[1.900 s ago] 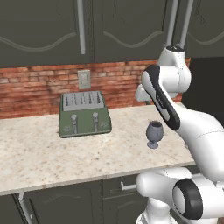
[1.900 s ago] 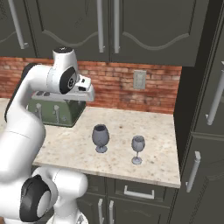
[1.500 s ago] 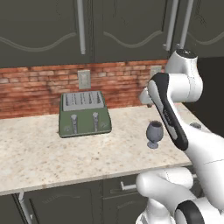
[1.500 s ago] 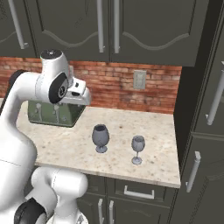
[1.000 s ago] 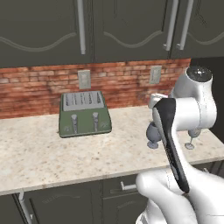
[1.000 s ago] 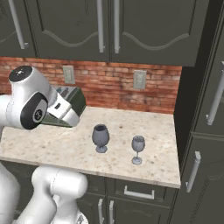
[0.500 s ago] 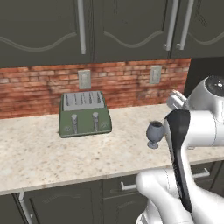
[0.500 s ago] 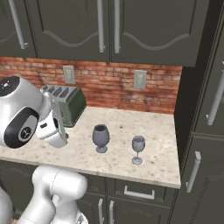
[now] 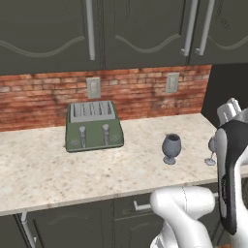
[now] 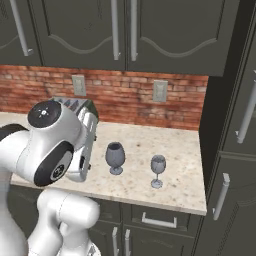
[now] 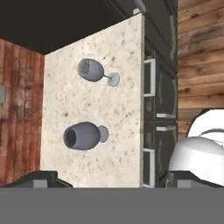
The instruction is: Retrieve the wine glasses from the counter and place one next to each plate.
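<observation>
Since the earlier frames the white arm has swung down low; both glasses stand unmoved.
Hand view alone shows the gripper, fingers spread wide, empty. On the beige speckled counter, the squat dark stemmed glass stands left of the slimmer clear glass, near the green toaster.

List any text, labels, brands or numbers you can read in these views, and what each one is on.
None: no readable text in any view.
The green toaster has two lever knobs on its front but no brand mark or numbers.
The two wall outlet plates are blank.
The squat wine glass, the slimmer wine glass, the counter and the cabinet doors are unmarked.
</observation>
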Robot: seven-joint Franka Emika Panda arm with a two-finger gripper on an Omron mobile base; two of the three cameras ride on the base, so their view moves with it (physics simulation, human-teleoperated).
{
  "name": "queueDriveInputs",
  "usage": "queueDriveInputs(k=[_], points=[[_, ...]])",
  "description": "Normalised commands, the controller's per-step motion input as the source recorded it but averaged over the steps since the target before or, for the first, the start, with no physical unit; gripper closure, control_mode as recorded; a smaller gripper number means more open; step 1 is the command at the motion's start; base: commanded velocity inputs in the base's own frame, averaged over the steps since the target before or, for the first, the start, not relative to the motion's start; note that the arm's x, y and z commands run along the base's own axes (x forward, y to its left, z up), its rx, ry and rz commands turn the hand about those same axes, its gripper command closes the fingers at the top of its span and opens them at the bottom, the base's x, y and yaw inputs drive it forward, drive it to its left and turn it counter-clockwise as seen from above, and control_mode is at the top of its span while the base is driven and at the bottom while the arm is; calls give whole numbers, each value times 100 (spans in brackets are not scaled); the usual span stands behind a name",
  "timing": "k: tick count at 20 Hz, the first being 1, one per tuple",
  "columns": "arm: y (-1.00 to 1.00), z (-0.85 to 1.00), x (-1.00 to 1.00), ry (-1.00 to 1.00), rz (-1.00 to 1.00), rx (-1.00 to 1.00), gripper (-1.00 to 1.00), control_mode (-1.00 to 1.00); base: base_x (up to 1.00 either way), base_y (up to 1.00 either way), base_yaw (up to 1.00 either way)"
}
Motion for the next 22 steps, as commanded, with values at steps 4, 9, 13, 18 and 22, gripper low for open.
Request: queueDriveInputs(k=[4, 9, 13, 18, 22], points=[[-69, 0, -8, 0, -9, 52, -100, -100, 0, 0, 0], [-55, 0, -10, 0, -5, 44, -100, -100, 0, 0, 0], [-43, -25, 3, 2, 0, 37, -100, -100, 0, 0, 0], [-43, -39, 0, -1, -3, 35, -100, -100, 0, 0, 0], [-38, -41, 1, -4, -9, 31, -100, -100, 0, 0, 0]])
